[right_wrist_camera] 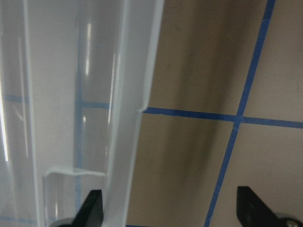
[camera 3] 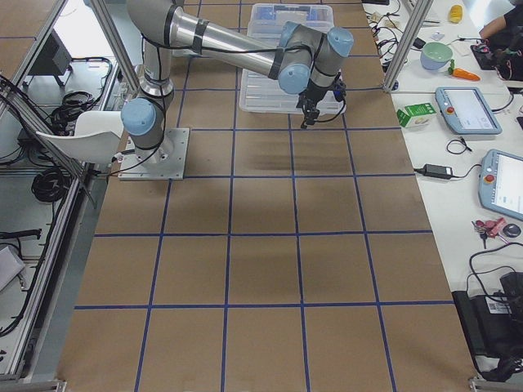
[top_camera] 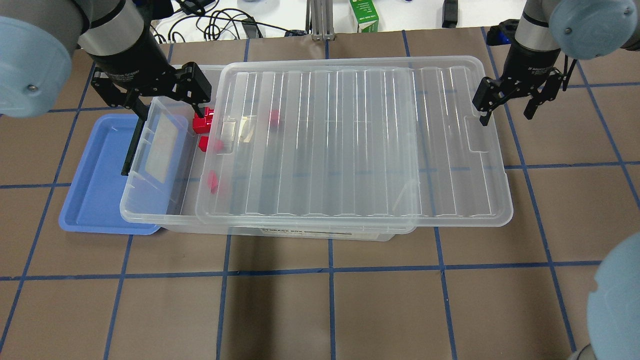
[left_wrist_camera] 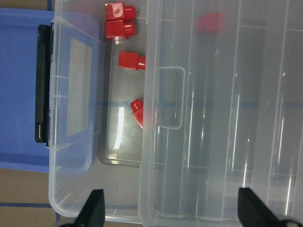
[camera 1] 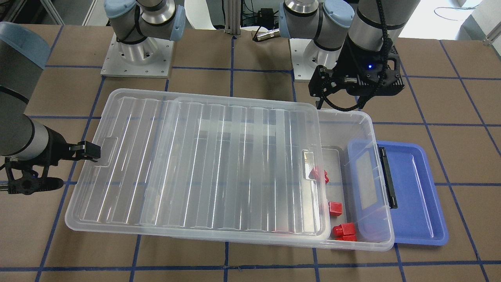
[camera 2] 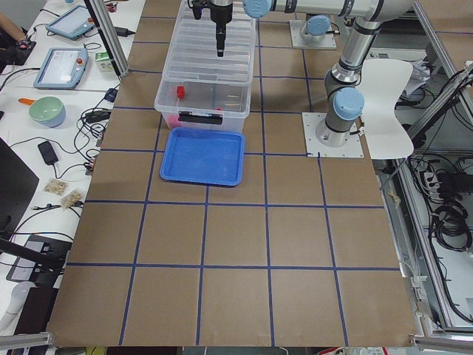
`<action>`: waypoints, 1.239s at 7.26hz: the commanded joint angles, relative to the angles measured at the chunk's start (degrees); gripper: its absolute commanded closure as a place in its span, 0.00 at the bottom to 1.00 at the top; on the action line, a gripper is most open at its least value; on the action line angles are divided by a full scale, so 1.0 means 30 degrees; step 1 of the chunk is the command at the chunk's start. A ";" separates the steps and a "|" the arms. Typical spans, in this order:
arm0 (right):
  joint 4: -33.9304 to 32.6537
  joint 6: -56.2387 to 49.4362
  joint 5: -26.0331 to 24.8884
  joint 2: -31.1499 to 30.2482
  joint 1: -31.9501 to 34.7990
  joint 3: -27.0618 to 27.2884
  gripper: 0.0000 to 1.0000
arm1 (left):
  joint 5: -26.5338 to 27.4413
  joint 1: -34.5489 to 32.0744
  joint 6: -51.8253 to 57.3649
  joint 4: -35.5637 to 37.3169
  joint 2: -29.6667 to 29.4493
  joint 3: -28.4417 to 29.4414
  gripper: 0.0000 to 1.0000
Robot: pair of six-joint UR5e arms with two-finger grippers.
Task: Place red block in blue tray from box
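The clear box [top_camera: 150,216] has its ribbed lid [top_camera: 350,150] slid toward my right, so its left end is uncovered. Several red blocks lie there on the floor [top_camera: 202,122] [camera 1: 335,208] [left_wrist_camera: 131,60], and one more shows under the lid [left_wrist_camera: 209,22]. The blue tray [top_camera: 95,190] [camera 1: 415,196] lies empty, partly under the box's latch end. My left gripper [top_camera: 170,100] [left_wrist_camera: 173,213] is open and empty above the box's uncovered far corner. My right gripper [top_camera: 506,114] [right_wrist_camera: 170,210] is open, and the lid's right edge lies between its fingers.
A black latch [camera 1: 387,180] sits on the box's end over the tray. The table is brown with blue tape lines. A green carton [top_camera: 364,15] and cables lie beyond the far edge. The arm bases [camera 1: 137,55] stand behind the box.
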 commanded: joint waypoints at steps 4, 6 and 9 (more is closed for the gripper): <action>-0.0043 -0.2245 -0.0392 0.0000 -0.1223 -0.0010 0.00 | 0.0000 -0.0062 -0.0582 0.0292 -0.0386 -0.0410 0.00; -0.0072 -0.2513 -0.0686 -0.0029 -0.1254 -0.0010 0.00 | 0.0000 0.0142 -0.0032 0.1106 -0.0823 -0.0498 0.00; -0.0658 -0.2864 -0.1184 -0.0030 -0.1283 0.0136 0.00 | -0.0058 0.0524 0.0206 0.3187 -0.2170 -0.1082 0.00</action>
